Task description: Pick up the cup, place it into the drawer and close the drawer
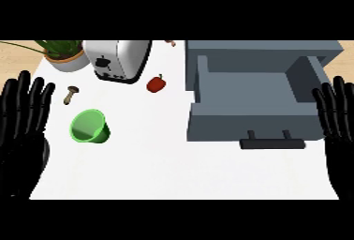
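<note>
head view | left hand (24, 117) open, fingers up, held nothing | right hand (336, 115) open, fingers up | green cup (90, 126) stood upright just right of left hand, nothing inside | drawer (252, 126) stood open left of right hand, nothing seen inside

I've got the green cup (90, 126) standing upright at left center of the white counter (180, 173), mouth up. The grey drawer (254, 101) sits pulled open at right, black handle (272, 143) nearest me. My left hand (24, 119) and right hand (336, 117) rest open at the side edges, fingers up.
</note>
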Tool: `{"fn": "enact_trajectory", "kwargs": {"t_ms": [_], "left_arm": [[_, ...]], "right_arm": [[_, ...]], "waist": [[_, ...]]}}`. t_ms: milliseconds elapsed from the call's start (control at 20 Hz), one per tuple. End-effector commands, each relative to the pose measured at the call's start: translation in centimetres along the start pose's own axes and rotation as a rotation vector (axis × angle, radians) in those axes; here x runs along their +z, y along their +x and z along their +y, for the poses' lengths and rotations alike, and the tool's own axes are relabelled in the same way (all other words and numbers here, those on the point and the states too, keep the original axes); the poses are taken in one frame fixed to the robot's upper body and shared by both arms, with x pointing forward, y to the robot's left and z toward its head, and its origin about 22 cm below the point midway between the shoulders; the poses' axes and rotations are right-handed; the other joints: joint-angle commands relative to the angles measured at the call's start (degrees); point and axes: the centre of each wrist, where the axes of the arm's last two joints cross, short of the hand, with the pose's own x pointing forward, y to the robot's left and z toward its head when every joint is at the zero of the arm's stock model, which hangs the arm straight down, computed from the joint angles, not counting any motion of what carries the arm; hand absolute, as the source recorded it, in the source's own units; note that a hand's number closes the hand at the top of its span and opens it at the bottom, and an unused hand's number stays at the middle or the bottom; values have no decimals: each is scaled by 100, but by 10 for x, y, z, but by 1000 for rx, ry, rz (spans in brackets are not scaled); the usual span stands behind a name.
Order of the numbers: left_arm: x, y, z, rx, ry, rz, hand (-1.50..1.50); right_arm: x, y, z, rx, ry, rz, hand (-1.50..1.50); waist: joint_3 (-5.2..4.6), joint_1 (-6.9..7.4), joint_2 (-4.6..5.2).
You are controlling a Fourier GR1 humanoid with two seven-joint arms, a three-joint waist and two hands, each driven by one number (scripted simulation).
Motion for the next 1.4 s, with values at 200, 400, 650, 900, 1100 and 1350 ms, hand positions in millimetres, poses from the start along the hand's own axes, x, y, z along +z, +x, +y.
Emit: {"fn": "enact_trajectory", "kwargs": {"t_ms": [200, 400, 650, 900, 1100, 1350], "left_arm": [[-17, -12, 55, 65, -105, -11, -150], [-2, -41, 67, 259, 39, 231, -150], [-9, -60, 83, 278, 32, 250, -150], [1, -104, 79, 199, 63, 310, -150], [1, -134, 81, 174, 58, 374, -150], [25, -180, 95, 167, 93, 406, -150]], "right_arm": [[3, -6, 9, -31, 22, -79, -150], [-14, -8, 9, -55, 169, 72, -150], [-21, -13, 16, -76, 186, 78, -150], [-38, -28, 9, -79, 181, 74, -150], [-33, -44, -4, -78, 177, 51, -150], [-53, -11, -3, -61, 195, 39, -150]], "waist": [[143, 59, 62], [139, 125, 81], [144, 79, 58], [144, 69, 63], [144, 47, 69], [139, 17, 71]]}}
